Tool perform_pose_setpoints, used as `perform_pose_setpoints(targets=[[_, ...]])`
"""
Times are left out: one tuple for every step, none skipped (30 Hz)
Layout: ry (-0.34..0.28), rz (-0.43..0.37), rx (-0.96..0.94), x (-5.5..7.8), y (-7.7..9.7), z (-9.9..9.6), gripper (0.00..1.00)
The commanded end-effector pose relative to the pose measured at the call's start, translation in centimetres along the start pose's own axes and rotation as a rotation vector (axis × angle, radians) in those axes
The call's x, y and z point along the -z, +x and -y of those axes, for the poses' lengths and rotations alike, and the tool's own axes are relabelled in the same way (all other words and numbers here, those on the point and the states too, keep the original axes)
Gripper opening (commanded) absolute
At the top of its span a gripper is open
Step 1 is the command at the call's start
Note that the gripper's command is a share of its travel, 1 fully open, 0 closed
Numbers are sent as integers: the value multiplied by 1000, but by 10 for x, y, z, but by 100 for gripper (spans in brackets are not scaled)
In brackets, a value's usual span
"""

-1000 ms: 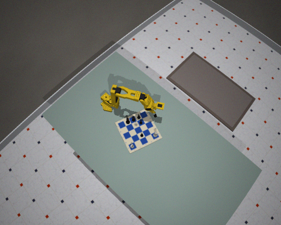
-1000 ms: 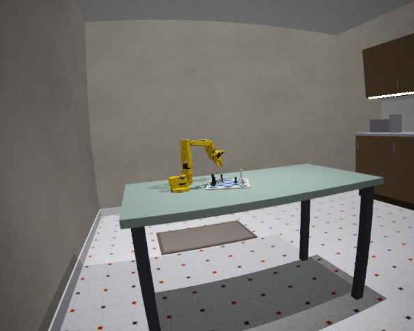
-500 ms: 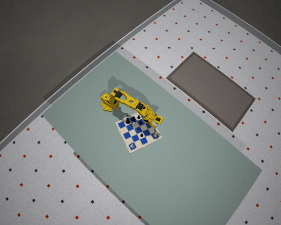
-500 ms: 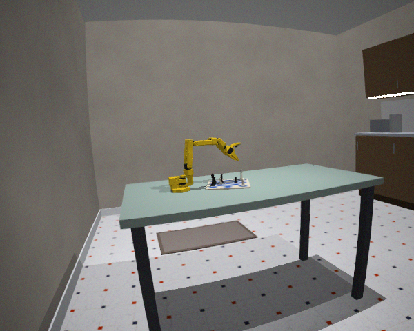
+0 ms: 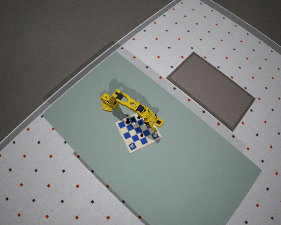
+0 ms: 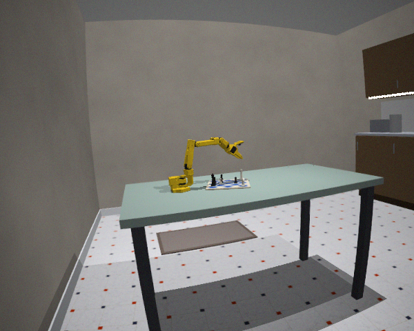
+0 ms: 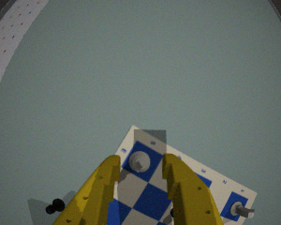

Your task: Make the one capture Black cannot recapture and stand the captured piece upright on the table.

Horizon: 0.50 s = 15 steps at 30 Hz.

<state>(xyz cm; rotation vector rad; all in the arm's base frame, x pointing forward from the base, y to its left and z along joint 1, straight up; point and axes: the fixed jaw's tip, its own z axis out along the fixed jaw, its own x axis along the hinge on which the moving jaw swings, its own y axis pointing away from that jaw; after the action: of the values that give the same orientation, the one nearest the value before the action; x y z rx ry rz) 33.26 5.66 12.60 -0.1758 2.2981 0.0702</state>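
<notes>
High above the chessboard [image 6: 245, 185] edge hang the jaws (nearly closed, empty).

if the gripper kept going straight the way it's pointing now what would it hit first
Most likely the white piece on the blue corner square of the chessboard. In the wrist view it sits right between the nearly shut, empty gripper fingers. The gripper hangs well above the board, so depth is uncertain.
</notes>
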Motion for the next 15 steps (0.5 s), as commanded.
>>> perform_pose_setpoints(targets=[[5, -17, -17, -3, 3, 3, 12], [5, -17, -17, -3, 3, 3, 12], [6, -17, -18, -4, 4, 3, 12], [7, -17, -18, -6, 6, 3, 12], [8, -17, -19, -7, 8, 4, 12], [9, -17, -20, -9, 10, 4, 12], [10, -17, -21, -10, 11, 5, 12], [11, -17, -22, -11, 13, 5, 12], [11, -17, -22, -11, 13, 5, 12], [11, -17, -22, -11, 13, 5, 12], [11, -17, -22, -11, 13, 5, 12], [11, -17, -22, -11, 13, 5, 12], [11, -17, -22, -11, 13, 5, 12], [11, -17, -22, -11, 13, 5, 12], [11, -17, -22, -11, 13, 5, 12]])
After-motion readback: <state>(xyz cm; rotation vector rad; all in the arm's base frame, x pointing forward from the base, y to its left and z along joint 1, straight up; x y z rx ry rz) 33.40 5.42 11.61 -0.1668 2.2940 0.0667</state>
